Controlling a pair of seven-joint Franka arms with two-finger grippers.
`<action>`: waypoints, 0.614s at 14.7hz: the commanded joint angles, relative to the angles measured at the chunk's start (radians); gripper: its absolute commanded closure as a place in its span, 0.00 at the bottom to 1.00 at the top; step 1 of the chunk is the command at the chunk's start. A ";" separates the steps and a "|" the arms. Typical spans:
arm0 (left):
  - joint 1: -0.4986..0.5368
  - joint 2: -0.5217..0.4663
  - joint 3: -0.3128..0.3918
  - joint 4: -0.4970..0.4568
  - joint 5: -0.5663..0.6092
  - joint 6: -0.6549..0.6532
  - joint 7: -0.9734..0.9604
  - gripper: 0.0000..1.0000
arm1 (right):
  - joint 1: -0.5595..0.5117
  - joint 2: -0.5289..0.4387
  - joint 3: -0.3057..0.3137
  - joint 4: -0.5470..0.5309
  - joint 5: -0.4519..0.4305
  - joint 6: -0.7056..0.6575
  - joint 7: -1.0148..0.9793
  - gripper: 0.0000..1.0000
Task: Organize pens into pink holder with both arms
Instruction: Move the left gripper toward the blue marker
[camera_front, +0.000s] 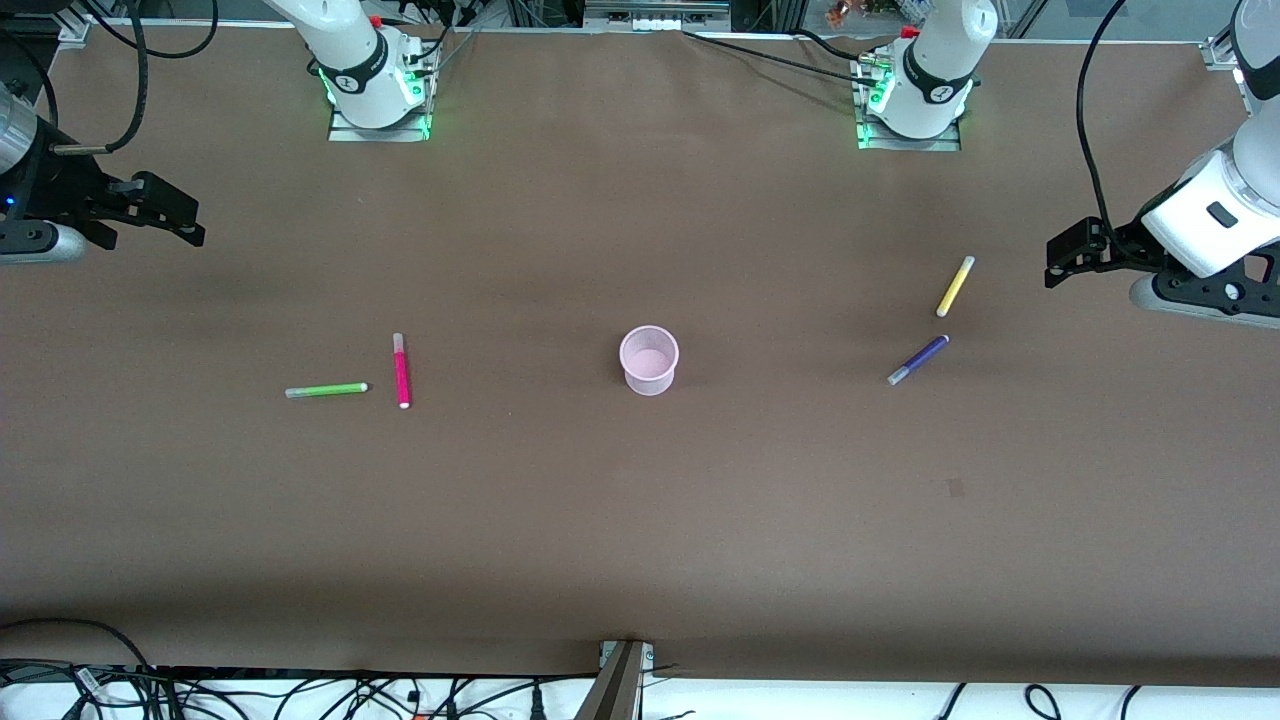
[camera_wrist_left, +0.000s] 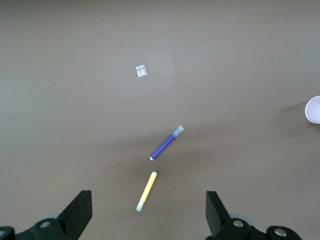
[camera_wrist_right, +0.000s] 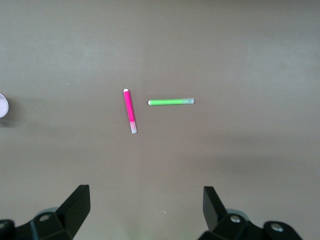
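Nearest me, yellow pen (camera_front: 326, 390); pink holder (camera_front: 649, 360) mid-desk; left gripper (camera_wrist_left: 149, 215) and right gripper (camera_wrist_right: 146, 212) jaws wide, empty.

The brown desk (camera_front: 640, 520) carries a pink holder (camera_front: 649, 360) at centre, green pen (camera_front: 326, 390) and magenta pen (camera_front: 402, 371) centre-left, yellow pen (camera_front: 955, 286) and purple pen (camera_front: 918, 360) centre-right of the frame.

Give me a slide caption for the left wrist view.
Left claw open above the table, yellow pen and purple pen lying apart below, pink holder at frame edge.
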 joint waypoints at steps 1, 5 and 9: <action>0.007 0.011 -0.004 0.023 -0.003 -0.025 -0.010 0.00 | 0.002 0.004 0.002 0.022 0.001 -0.021 0.000 0.00; 0.001 0.015 -0.004 0.035 -0.003 -0.028 -0.010 0.00 | 0.002 0.004 0.002 0.022 0.001 -0.021 0.000 0.00; -0.005 0.015 -0.005 0.033 -0.001 -0.028 -0.007 0.00 | 0.002 0.003 0.003 0.021 0.001 -0.029 -0.002 0.00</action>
